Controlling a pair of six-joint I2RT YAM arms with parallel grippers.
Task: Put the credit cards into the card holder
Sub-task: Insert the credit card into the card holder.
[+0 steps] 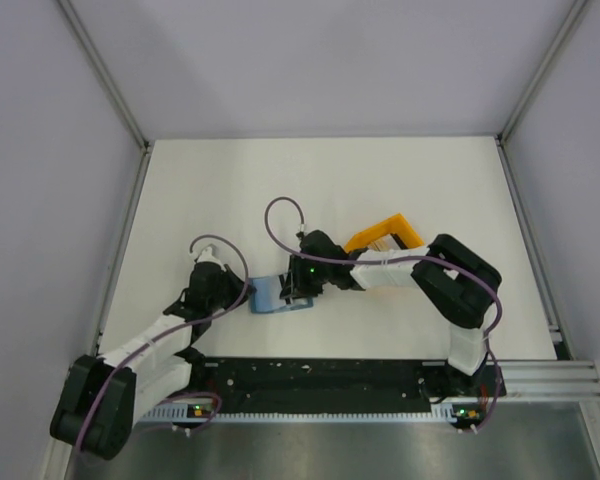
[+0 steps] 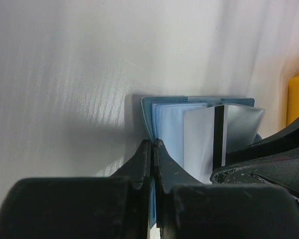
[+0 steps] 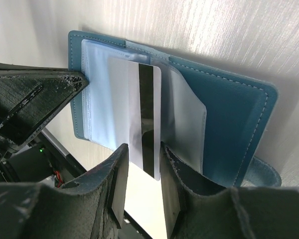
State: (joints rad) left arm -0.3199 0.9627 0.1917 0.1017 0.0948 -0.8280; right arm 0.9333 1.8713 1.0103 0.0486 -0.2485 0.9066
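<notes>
Left pincer (image 2: pixel 153 144) tight on stitched card holder (image 2: pixel 169 124), right pincer (image 3: pixel 143 148) part-open astride striped credit card (image 3: pixel 134 109)

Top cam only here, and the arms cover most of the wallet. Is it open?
Observer: Yes. The wallet lies open, with its pale pockets facing up.
Operator: Card status?
Observer: A striped card looks partway into one. Its near end sticks out between the right tool's fingers, which stand apart. I can't tell whether they pinch it.
Operator: Left side?
Observer: The left tool is shut on the wallet's edge.
</notes>
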